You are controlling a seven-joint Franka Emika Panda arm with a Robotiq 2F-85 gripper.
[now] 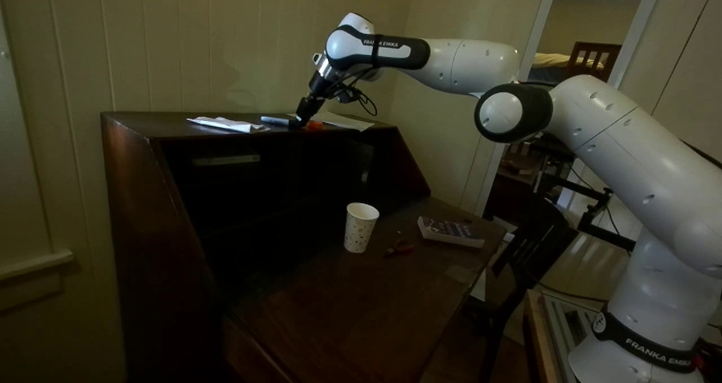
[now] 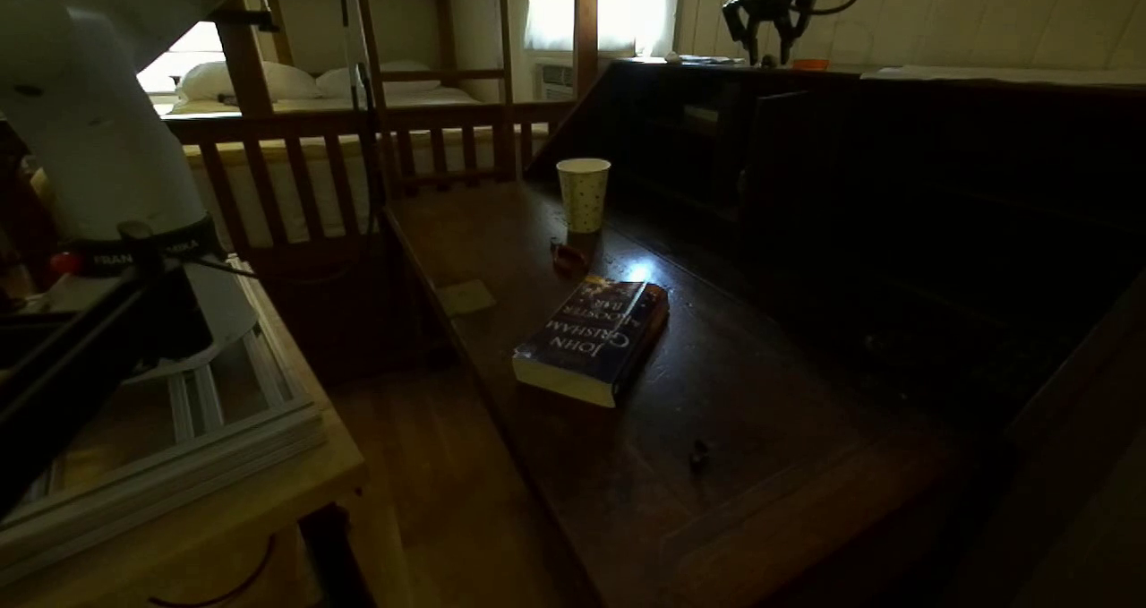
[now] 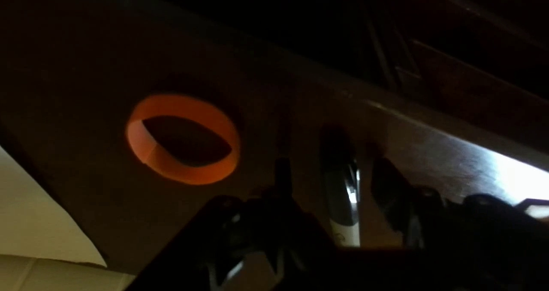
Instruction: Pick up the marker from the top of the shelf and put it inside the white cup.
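- Clearly, my gripper (image 3: 331, 166) is about half open over the slant-front desk (image 1: 130, 202), a finger on each side of the marker (image 3: 343, 196), with a gap showing on both flanks in the wrist view; whether the tips touch wood I cannot tell.
- The marker lies unheld on the desk's narrow top, cap toward the front edge. Its pale barrel disappears behind my gripper's black bulk in the wrist view; in an exterior view my fingertips blend with its dark end.
- Just outside one finger sits an orange ring (image 3: 184, 139); beyond it a sheet of paper (image 3: 38, 222) is cut off in the wrist view.
- Crumpled white paper (image 1: 225, 124) lies on the marker's other side, by the front edge.
- The speckled white paper cup (image 1: 360, 230) stands upright on the writing leaf (image 1: 338, 309), nearer the inner edge than the outer; its bottom inside is hidden.
- Near the cup is a small red-handled tool (image 1: 399, 249), too dim to name.
- A John Grisham paperback (image 2: 582, 335) lies toward the leaf's outer edge; a tiny dark object (image 2: 699, 454) defies reading.
- The cubby (image 1: 271, 185) beneath the top is almost black.
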